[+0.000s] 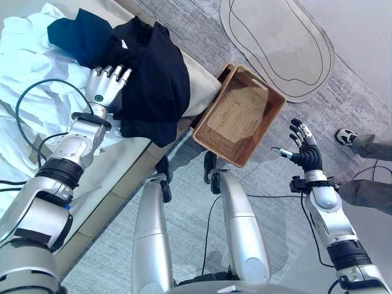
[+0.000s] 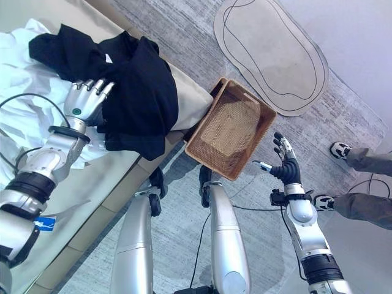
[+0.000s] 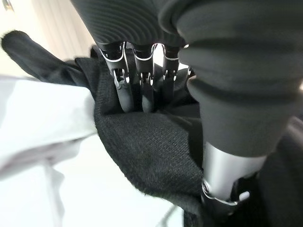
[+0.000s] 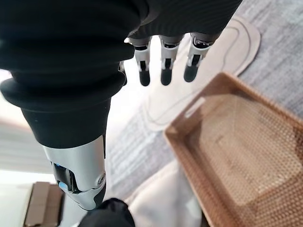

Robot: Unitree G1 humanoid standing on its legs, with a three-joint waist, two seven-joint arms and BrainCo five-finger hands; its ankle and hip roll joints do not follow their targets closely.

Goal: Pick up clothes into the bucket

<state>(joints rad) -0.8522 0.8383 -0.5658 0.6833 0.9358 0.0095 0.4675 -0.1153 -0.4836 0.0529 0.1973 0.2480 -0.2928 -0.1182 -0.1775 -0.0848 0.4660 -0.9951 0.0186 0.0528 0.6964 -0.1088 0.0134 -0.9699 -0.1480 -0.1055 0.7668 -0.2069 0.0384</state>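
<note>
The far sleeve of the black knitted garment point(image 1: 147, 79) runs to the upper left of the left eye view, and how much of it lies folded under itself cannot be made out; the crumpled white sheet point(image 1: 27, 67) is cut off by the left frame edge. The garment is a soft, fine-ribbed dark fabric, heaped in loose folds on the beige cushioned sofa point(image 1: 199, 92), its lower hem hanging over the sofa's front edge. The rectangular brown woven wicker basket point(image 1: 240, 115) sits on the grey textured carpet point(image 1: 343, 104) at centre frame, just beside the sofa's corner, tilted, with an open mesh bottom and nothing inside. A pale flat rug with curved outlines point(image 1: 278, 43) lies at upper centre-right, cut by the top edge. A person's grey-trousered legs and a white shoe point(image 1: 346, 136) enter at the right edge. The left hand point(image 1: 107, 82), at the upper left, rests on the garment's left edge; in the left wrist view its fingers point(image 3: 124, 90) press down into the knit, bent, with the thumb alongside over a fold of the cloth, though a closed pinch cannot be confirmed. The right hand point(image 1: 304, 150), at centre right above the carpet near the basket, has its fingers point(image 4: 164, 66) spread and straight, holding nothing.
</note>
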